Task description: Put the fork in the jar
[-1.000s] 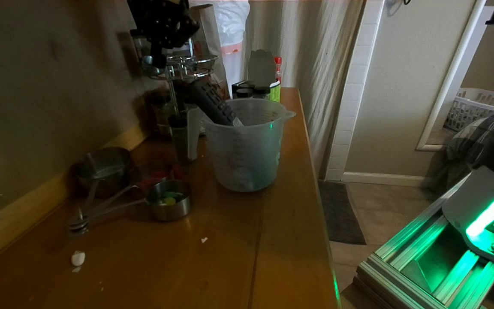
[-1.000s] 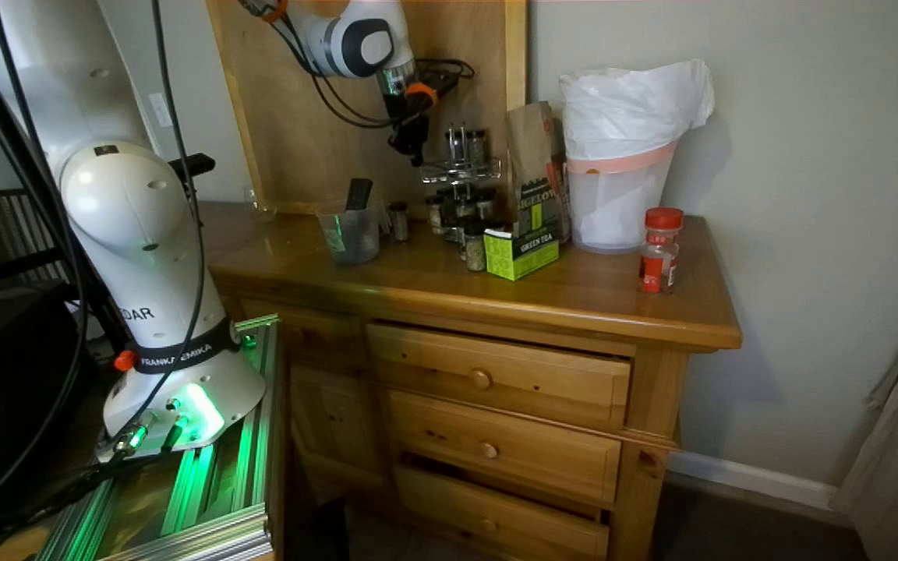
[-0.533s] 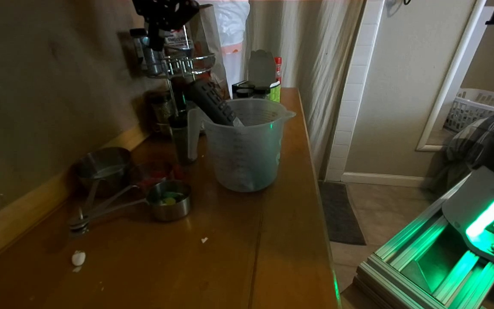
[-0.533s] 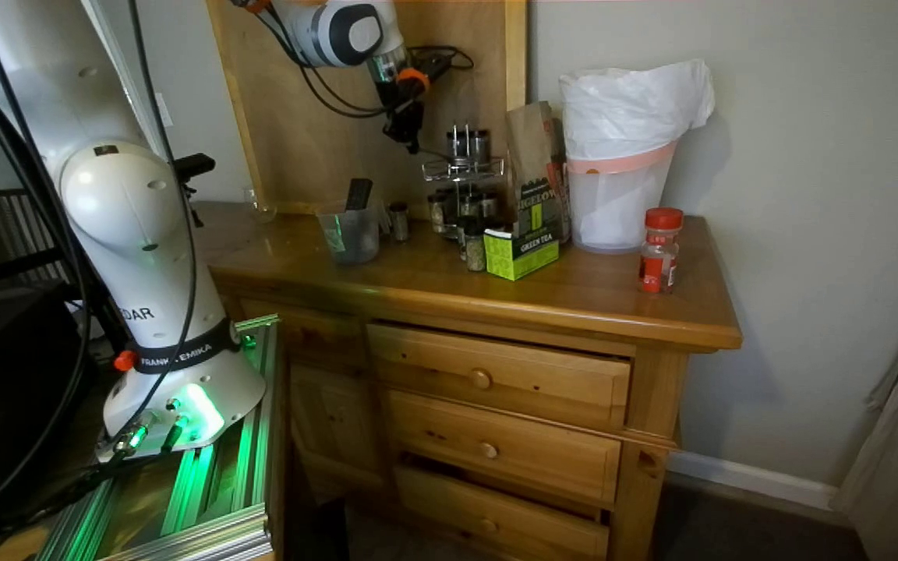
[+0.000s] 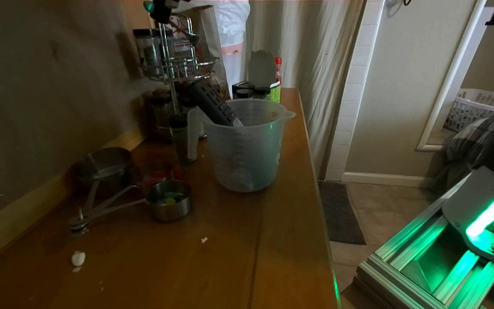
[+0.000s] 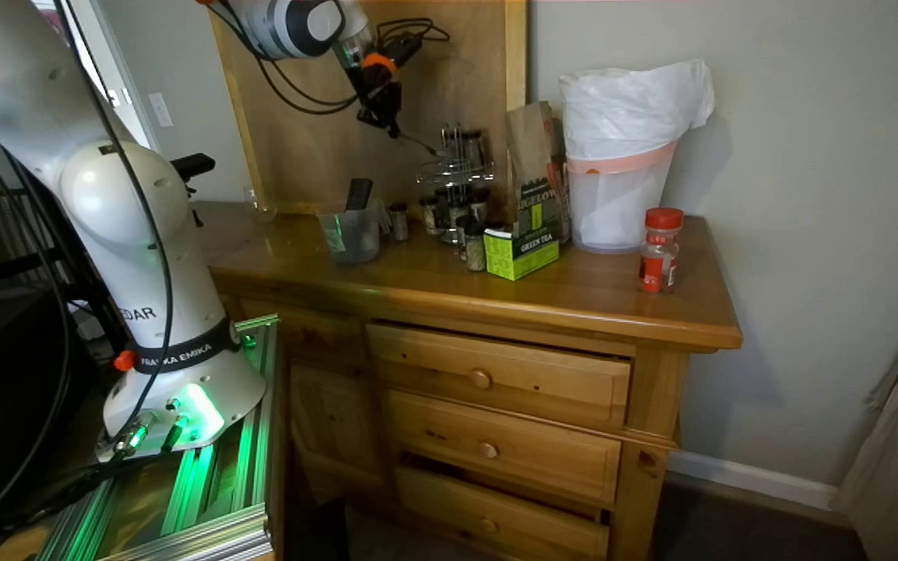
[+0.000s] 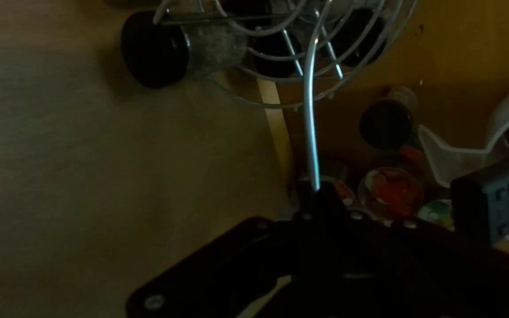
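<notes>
The pincer (image 7: 313,189), nearly closed, grips the fork (image 7: 311,110) near the rack (image 5: 182,68). A counter strip (image 5: 296,171) separates the jar (image 5: 245,150) from the edge (image 5: 322,214).

In both exterior views we share the jar (image 5: 247,154), looking close along the dresser top (image 5: 225,270) or, from farther back, facing its drawers (image 6: 519,446); at wrist view, down past the gripper (image 7: 314,196).

There is room over the measuring jar (image 5: 247,156). A black handle (image 5: 212,103) blocks one side of its mouth; the rest is open. The wire spice rack (image 5: 182,69) is in the way near the tool (image 6: 394,132); a small spice bottle (image 6: 399,224) stands between rack and jar.
</notes>
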You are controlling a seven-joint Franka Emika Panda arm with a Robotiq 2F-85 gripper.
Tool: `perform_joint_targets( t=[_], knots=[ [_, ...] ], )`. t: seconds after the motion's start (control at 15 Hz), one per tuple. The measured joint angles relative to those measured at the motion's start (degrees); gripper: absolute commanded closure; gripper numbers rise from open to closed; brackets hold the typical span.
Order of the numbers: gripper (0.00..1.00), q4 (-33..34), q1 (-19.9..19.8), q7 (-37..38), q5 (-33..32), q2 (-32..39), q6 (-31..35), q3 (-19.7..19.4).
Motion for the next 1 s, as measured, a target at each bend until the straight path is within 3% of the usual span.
perform_joint_targets(
  t=[0.27,0.6,0.87,1.0],
  knots=[
    [0.98,-1.5,1.0,3.7,0.2,-2.3,-5.6,-0.9],
    [0.98,-3.3,6.1,5.0,3.2,-5.9,-6.1,-2.4],
    [0.98,-10.5,8.8,17.6,3.4,-16.0,-5.9,-1.6],
    [0.98,-15.8,12.5,21.4,5.5,-22.1,-4.7,-3.2]
  ],
)
